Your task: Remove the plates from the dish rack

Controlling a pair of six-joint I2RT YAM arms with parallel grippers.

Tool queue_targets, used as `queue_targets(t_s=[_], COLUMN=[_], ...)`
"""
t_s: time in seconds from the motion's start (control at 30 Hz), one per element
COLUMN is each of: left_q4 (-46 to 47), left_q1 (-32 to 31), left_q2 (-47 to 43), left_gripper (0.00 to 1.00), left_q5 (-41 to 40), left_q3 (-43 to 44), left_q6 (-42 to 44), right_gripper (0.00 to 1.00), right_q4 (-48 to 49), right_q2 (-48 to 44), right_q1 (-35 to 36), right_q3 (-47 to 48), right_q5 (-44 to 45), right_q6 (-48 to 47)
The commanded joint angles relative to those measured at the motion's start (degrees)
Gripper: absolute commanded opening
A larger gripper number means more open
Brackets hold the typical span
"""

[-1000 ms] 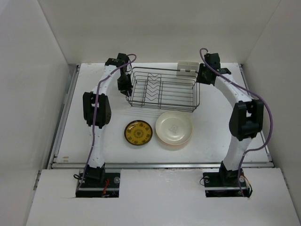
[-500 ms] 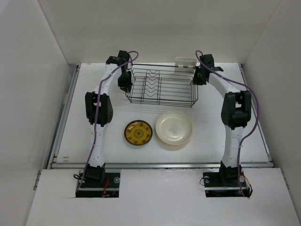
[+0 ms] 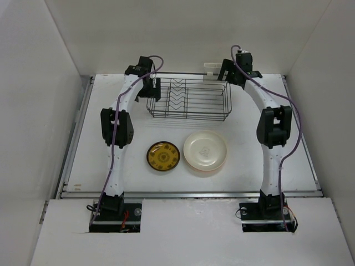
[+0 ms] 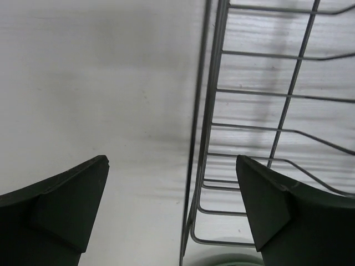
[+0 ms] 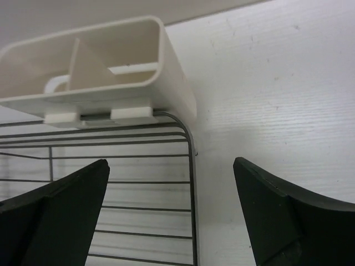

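Note:
The black wire dish rack stands at the back of the table with nothing between its prongs. In front of it lie a dark amber-brown patterned plate and a large cream plate, which has a peach rim showing under its near edge. My left gripper is open and straddles the rack's left rim wire; nothing is between the fingers of the left gripper but that wire. My right gripper is open over the rack's back right corner. In its wrist view the right gripper is holding nothing.
A white plastic holder is clipped on the rack's back right edge, close to the rear wall. White walls close in the table on three sides. A pale green curved edge shows at the bottom of the left wrist view.
Both grippers, shut on the rack's sides a moment ago, have opened and let go. The rack has slid toward the back wall and turned square to it. The plates have not moved.

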Motion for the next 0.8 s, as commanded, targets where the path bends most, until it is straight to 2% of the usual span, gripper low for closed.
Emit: queue_targets(t_s=[0.0, 0.17, 0.3, 0.33, 0.4, 0.47, 0.53, 0.57, 0.6, 0.63, 0.73, 0.77], left_q4=[2.4, 6.6, 11.5, 12.8, 16.8, 18.7, 17.7, 17.7, 15.7, 10.4, 1.9, 0.9], left_q1=[0.5, 0.5, 0.5, 0.5, 1.0, 1.0, 2.4, 2.4, 4.1, 5.4, 11.7, 12.9], left_q2=[-7.7, -17.2, -28.4, -33.5, -38.2, -43.7, -47.1, -48.0, -48.7, -49.7, -54.6, -56.2], left_gripper=[1.0, 1.0, 1.0, 1.0, 1.0, 1.0, 1.0, 1.0, 1.0, 1.0, 1.0, 1.0], left_q5=[-4.5, -12.7, -27.3, -29.8, -34.8, -44.8, -53.6, -55.1, -55.1, -55.1, -46.7, -41.3], left_q3=[1.4, 1.4, -3.7, -5.7, -13.0, -20.1, -25.8, -25.8, -28.3, -29.3, -34.1, -35.8], left_q6=[1.0, 2.2, 3.8, 4.8, 8.0, 13.2, 18.2, 19.3, 19.3, 19.3, 16.2, 16.2], right_gripper=[1.0, 1.0, 1.0, 1.0, 1.0, 1.0, 1.0, 1.0, 1.0, 1.0, 1.0, 1.0], right_q4=[8.8, 6.1, 0.7, -0.3, -1.8, -1.8, -4.0, -5.2, -6.5, -7.9, -12.6, -12.6], right_q2=[-9.4, -20.2, -28.7, -30.8, -37.6, -42.5, -51.9, -51.9, -55.9, -57.9, -65.7, -68.0], right_q1=[-0.1, -0.1, -0.1, -0.1, -0.1, -0.1, -0.1, -0.1, -0.1, -0.1, -0.1, -0.1], right_q3=[-3.9, -3.4, -5.2, -6.4, -12.2, -19.7, -26.2, -26.2, -29.1, -30.2, -33.6, -34.5], right_q5=[0.5, 4.7, 13.3, 15.8, 23.5, 30.3, 36.2, 37.9, 39.8, 41.6, 46.8, 47.3], right_q6=[-1.6, -5.5, -4.6, -3.5, 0.6, 2.9, 4.8, 4.9, 5.5, 5.5, 6.2, 6.2])
